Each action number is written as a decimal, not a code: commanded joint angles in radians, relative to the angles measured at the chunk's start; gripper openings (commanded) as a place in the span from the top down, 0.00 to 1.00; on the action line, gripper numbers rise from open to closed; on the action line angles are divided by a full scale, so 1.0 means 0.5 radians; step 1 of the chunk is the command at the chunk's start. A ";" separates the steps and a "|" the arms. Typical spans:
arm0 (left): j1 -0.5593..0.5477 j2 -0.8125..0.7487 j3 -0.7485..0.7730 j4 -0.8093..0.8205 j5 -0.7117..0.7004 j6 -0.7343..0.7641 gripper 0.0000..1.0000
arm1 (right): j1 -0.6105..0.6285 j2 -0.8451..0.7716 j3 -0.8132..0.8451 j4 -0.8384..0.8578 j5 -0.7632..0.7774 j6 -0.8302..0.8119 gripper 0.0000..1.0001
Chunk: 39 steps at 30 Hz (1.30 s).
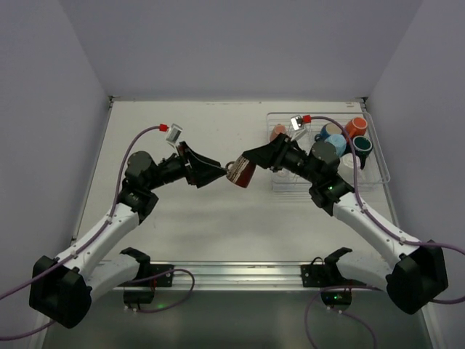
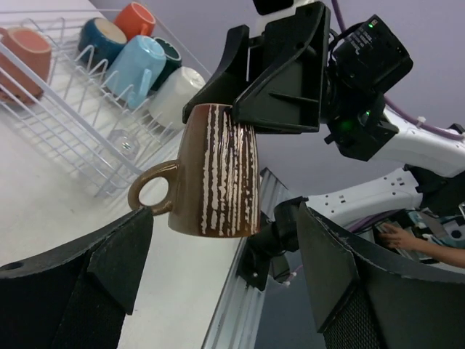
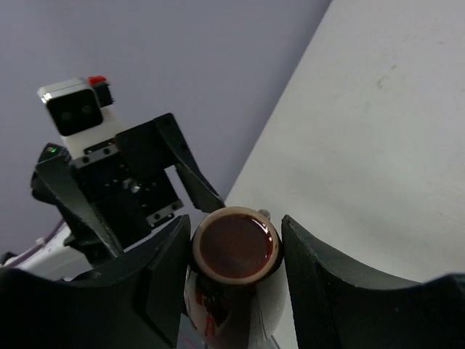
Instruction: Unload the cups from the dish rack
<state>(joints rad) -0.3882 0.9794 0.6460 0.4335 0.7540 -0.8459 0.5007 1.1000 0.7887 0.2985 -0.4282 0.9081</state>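
Right gripper [image 1: 249, 164] clamped on brown striped mug [image 1: 242, 175] at frame centre, clear of the left edge of the dish rack [image 1: 378, 167] upper right; left gripper [image 1: 222, 172] spread wide just beside it, bare table [image 1: 182, 218] below.

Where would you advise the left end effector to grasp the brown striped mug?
Take the brown striped mug by its free body end, approaching from opposite the right end effector, which clamps the other end. Close the left end effector across the striped sides, clear of the protruding handle.
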 commanded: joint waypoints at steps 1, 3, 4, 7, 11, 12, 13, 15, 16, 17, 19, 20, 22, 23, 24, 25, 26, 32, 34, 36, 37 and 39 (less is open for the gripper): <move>-0.098 0.075 0.021 0.237 -0.002 -0.152 0.16 | 0.042 0.033 -0.007 0.565 -0.202 0.291 0.76; -0.147 0.133 0.027 0.259 -0.014 -0.164 0.23 | 0.057 0.061 -0.040 0.615 -0.199 0.334 0.76; -0.156 0.143 0.027 0.262 -0.017 -0.161 0.24 | 0.060 0.079 -0.056 0.663 -0.196 0.356 0.76; -0.159 0.094 0.003 0.152 -0.121 -0.115 0.27 | 0.066 0.083 -0.111 0.691 -0.135 0.396 0.79; -0.159 -0.197 0.009 -0.314 -0.541 0.093 0.27 | 0.063 0.125 -0.129 0.664 -0.089 0.384 0.79; -0.159 -0.249 0.006 -0.442 -0.706 0.133 0.26 | 0.063 0.138 -0.138 0.667 -0.073 0.377 0.79; -0.159 -0.296 -0.013 -0.480 -0.771 0.136 0.24 | 0.063 0.150 -0.142 0.667 -0.064 0.377 0.79; -0.159 -0.397 -0.052 -0.575 -0.857 0.115 0.23 | 0.063 0.181 -0.148 0.667 -0.036 0.368 0.79; -0.159 -0.412 -0.068 -0.576 -0.845 0.091 0.23 | 0.063 0.190 -0.151 0.670 -0.027 0.365 0.79; -0.159 -0.416 -0.080 -0.576 -0.821 0.069 0.24 | 0.066 0.202 -0.145 0.673 -0.018 0.368 0.79; -0.159 -0.397 -0.105 -0.567 -0.705 -0.038 0.25 | 0.063 0.242 -0.132 0.673 0.016 0.374 0.79; -0.166 -0.385 -0.120 -0.548 -0.634 -0.075 0.26 | 0.063 0.254 -0.120 0.670 0.031 0.383 0.79; -0.175 -0.391 -0.163 -0.517 -0.603 -0.164 0.27 | 0.066 0.288 -0.102 0.670 0.077 0.383 0.79; -0.190 -0.412 -0.178 -0.517 -0.597 -0.179 0.27 | 0.066 0.297 -0.096 0.670 0.092 0.390 0.79; -0.202 -0.425 -0.203 -0.517 -0.597 -0.219 0.27 | 0.063 0.306 -0.093 0.670 0.105 0.393 0.79; -0.208 -0.443 -0.218 -0.511 -0.603 -0.247 0.27 | 0.063 0.322 -0.089 0.673 0.132 0.396 0.79; -0.236 -0.455 -0.240 -0.490 -0.606 -0.271 0.27 | 0.066 0.328 -0.089 0.682 0.141 0.411 0.79; -0.395 -0.349 -0.381 -0.082 -0.618 -0.486 0.24 | 0.072 0.362 -0.089 0.722 0.200 0.451 0.79; -0.445 -0.293 -0.375 0.047 -0.655 -0.499 0.24 | 0.085 0.362 -0.093 0.722 0.218 0.448 0.79; -0.506 -0.213 -0.347 0.093 -0.732 -0.471 0.24 | 0.088 0.359 -0.108 0.719 0.224 0.448 0.79; -0.527 -0.186 -0.353 0.148 -0.738 -0.474 0.24 | 0.097 0.356 -0.114 0.722 0.234 0.448 0.79; -0.534 -0.103 -0.369 0.279 -0.762 -0.495 0.25 | 0.106 0.356 -0.126 0.722 0.243 0.448 0.79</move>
<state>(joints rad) -0.6415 0.8940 0.4629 0.4099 0.4049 -1.0618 0.5423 1.2873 0.7116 0.5552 -0.3500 1.1110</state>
